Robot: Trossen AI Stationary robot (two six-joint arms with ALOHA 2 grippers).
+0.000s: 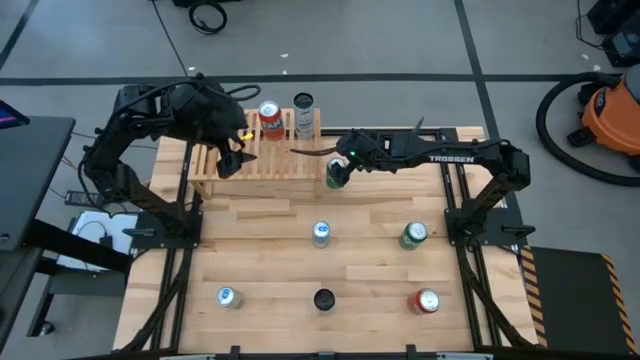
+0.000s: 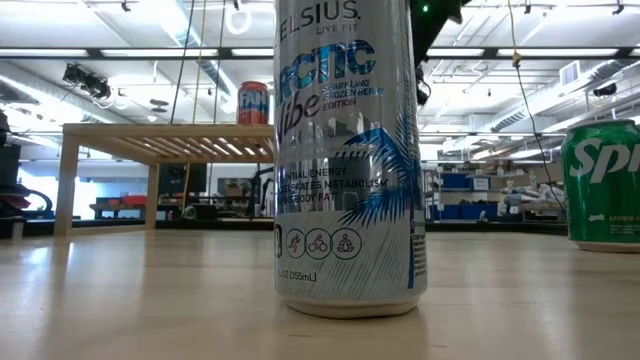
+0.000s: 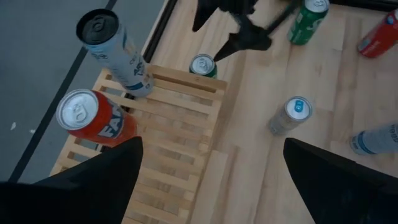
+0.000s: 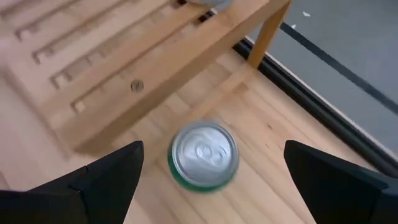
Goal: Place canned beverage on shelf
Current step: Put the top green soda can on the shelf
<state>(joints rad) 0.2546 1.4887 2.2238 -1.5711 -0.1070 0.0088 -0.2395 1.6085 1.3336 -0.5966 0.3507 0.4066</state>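
On the left, the left gripper (image 1: 232,160) hovers with fingers spread and empty above the low, light-wood slatted shelf (image 1: 215,170), apparently waiting. Two cans stand upright on the shelf's right part: an orange-and-red soda can (image 1: 270,119) and a tall, slim silver-and-dark can (image 1: 303,113). Just to the right of the shelf's right end, a green can with a silver top (image 4: 203,154) stands on the wooden table (image 1: 260,250); the right gripper (image 1: 336,171) hangs directly above it, fingers wide, gripping nothing, seemingly lined up to pick it.
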